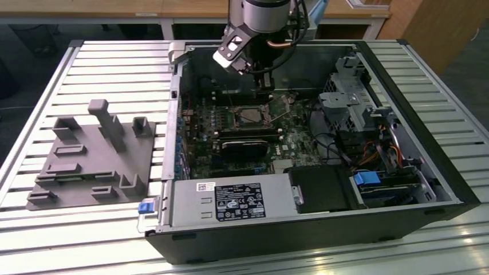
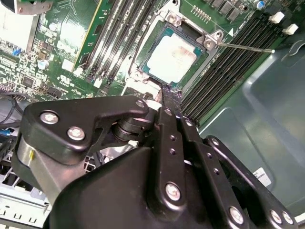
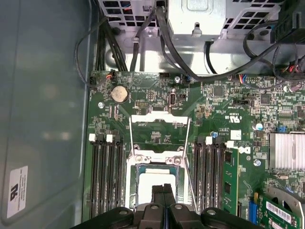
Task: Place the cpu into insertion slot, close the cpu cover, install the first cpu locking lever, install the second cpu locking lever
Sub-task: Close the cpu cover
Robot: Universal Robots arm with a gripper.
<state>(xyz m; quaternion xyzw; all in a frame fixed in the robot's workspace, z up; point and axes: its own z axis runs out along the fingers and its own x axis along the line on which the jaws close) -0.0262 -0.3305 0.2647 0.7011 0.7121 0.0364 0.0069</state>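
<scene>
Black computer case [image 1: 458, 189]: the gripper [image 1: 264, 86] hangs just above the insertion slot [image 1: 235, 117]. In the second wrist view the cpu [image 2: 174, 57] lies seated, the fingers [image 2: 167, 102] together and empty. In the first wrist view the cpu cover [image 3: 159, 119] is flipped open (closing it looks like the step in hand), which calls for a downward push.

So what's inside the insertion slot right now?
The cpu lies in the insertion slot, pale face up. The claw hides one edge; whatever lies beneath the cpu is covered.

Lit brightly from overhead in the exterior view. Glared white off the slatted counter [image 1: 84, 235] along its near edge. Sank into shadow inside the computer case [image 1: 306, 243]. Bleached the cpu [image 2: 175, 58] face in the second wrist view; shone pale off the case wall [image 3: 43, 119] in the first wrist view.
</scene>
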